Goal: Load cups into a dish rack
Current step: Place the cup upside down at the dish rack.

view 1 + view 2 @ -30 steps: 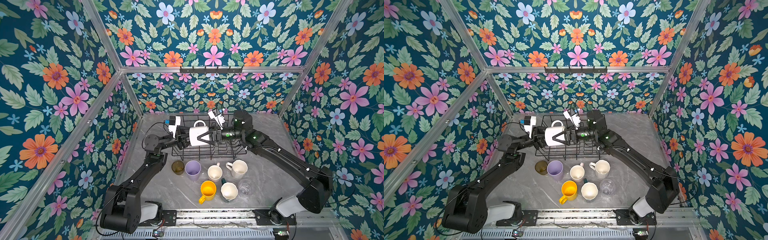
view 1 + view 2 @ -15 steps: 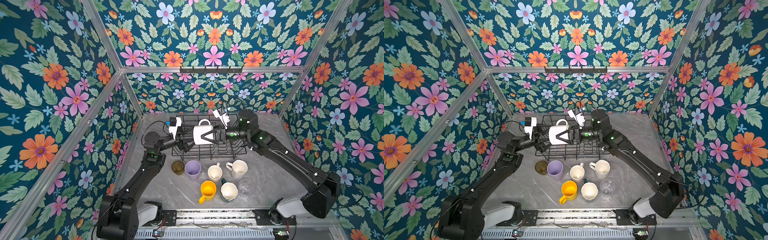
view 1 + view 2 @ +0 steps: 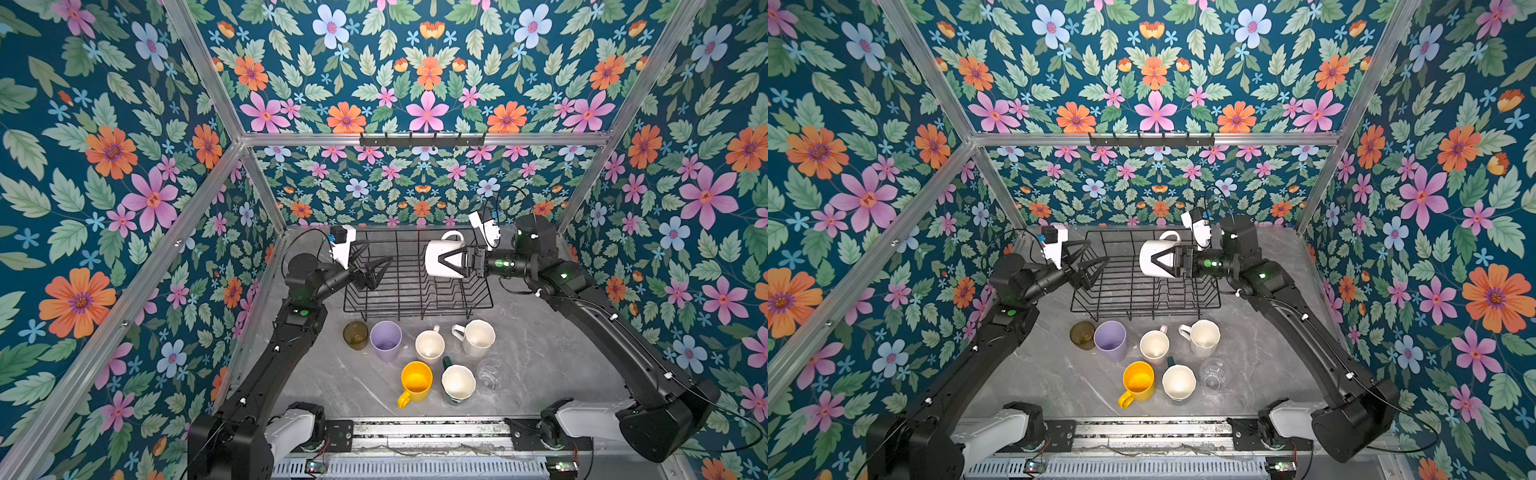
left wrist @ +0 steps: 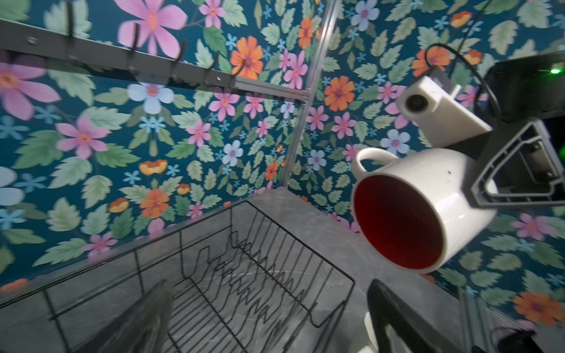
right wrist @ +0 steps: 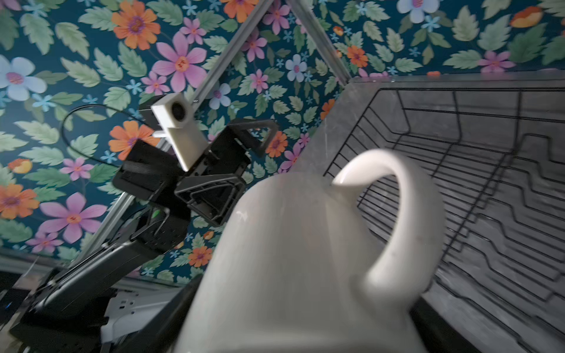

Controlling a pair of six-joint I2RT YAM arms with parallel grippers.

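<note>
Right gripper point(image 3: 446, 261): clamping mug point(image 3: 431, 259) sideways above rack point(image 3: 419, 308), toward its 3 o'clock end, long axis lying level, mouth pointing 9 o'clock at left gripper point(image 3: 380, 272), gaping empty. Likely needing tipping mouth-down before lowering among dividers point(image 3: 415, 286).

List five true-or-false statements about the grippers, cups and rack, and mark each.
1. The right gripper holds a mug on its side above the rack. True.
2. The left gripper is shut on that mug. False: it is open, empty and apart from the mug.
3. The held mug is red inside. True.
4. Two cups sit in the rack. False: none rests in it.
5. The yellow mug stands upside down. False: it stands mouth up on the table.
</note>
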